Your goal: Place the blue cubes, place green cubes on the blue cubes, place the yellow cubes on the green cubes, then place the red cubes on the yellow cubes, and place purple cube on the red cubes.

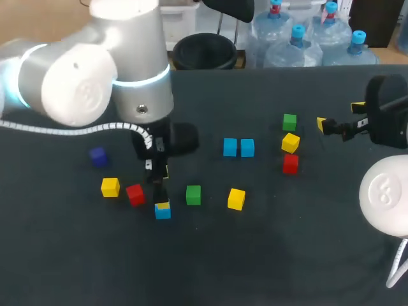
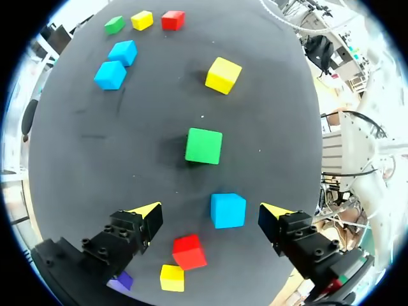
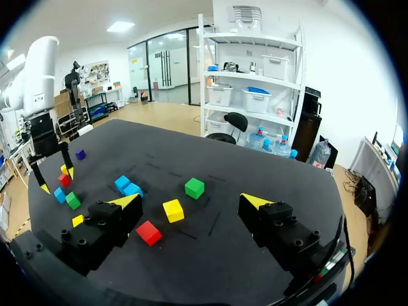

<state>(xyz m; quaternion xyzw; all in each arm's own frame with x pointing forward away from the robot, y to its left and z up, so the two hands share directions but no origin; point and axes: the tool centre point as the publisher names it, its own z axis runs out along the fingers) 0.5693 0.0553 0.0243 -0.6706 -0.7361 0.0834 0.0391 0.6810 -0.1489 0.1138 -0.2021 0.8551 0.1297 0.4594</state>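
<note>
My left gripper (image 1: 162,189) hangs open just over a lone blue cube (image 1: 162,212). In the left wrist view that blue cube (image 2: 227,210) lies between the spread fingers of the left gripper (image 2: 210,213), untouched, with a red cube (image 2: 189,251) and a yellow cube (image 2: 172,277) beside it and a green cube (image 2: 204,146) ahead. A purple cube (image 1: 97,156) sits at the far left. Two blue cubes (image 1: 238,147) stand side by side mid-table. My right gripper (image 1: 338,116) is open and empty at the right, near a green cube (image 1: 289,122), a yellow cube (image 1: 290,143) and a red cube (image 1: 290,164).
Another yellow cube (image 1: 236,199) lies right of the middle green cube (image 1: 193,195). The right wrist view has the right gripper (image 3: 190,201) above the table, with green (image 3: 194,187), yellow (image 3: 173,210) and red (image 3: 148,232) cubes ahead of it.
</note>
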